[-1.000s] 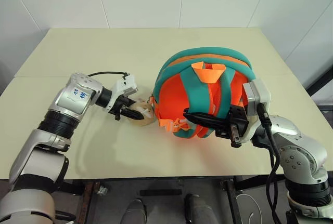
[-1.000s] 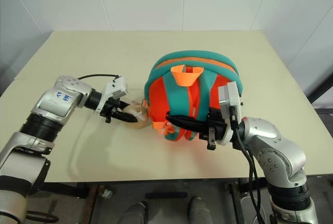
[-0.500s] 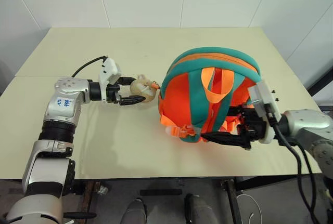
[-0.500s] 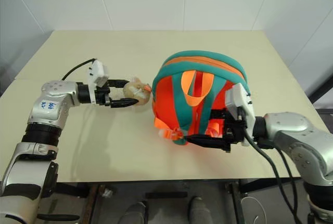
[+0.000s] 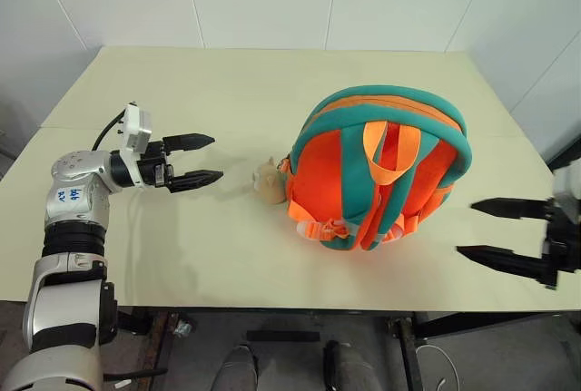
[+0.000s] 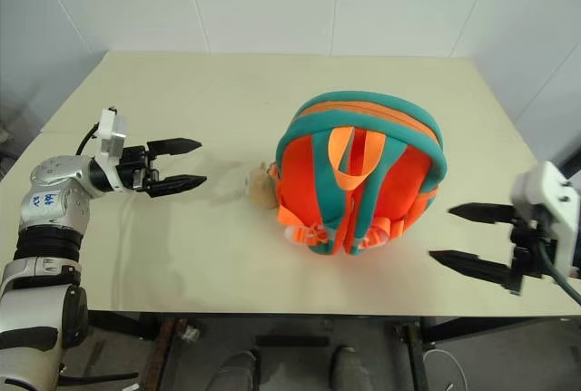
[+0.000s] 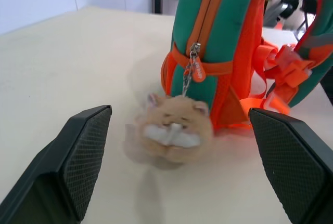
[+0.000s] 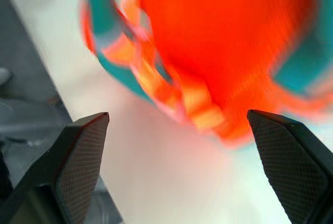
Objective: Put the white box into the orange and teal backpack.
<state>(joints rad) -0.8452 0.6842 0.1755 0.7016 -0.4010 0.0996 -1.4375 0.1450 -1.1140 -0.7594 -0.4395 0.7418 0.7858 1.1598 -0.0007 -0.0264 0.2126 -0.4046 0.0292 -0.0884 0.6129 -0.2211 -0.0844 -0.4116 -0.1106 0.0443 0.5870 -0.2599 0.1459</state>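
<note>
The orange and teal backpack (image 5: 381, 173) stands upright on the table with its straps facing the front edge. Its beige plush toy (image 5: 269, 182) rests on the table at its left side, hanging from a zipper pull (image 7: 192, 68). The white box is out of view. My left gripper (image 5: 216, 157) is open and empty, a short way left of the toy and pointing at it. To the right of the backpack, my right gripper (image 5: 466, 228) stands open and empty near the table's front right corner, clear of the fabric.
The beige table (image 5: 227, 92) stretches back to a white tiled wall. Its front edge (image 5: 272, 305) runs just below the backpack, with dark floor beneath. Bare tabletop lies between my left gripper and the toy.
Both grippers have opened. The left let go of the plush toy and drew back to the left. The right released the backpack's straps and swung far right. The backpack has settled on the table.
</note>
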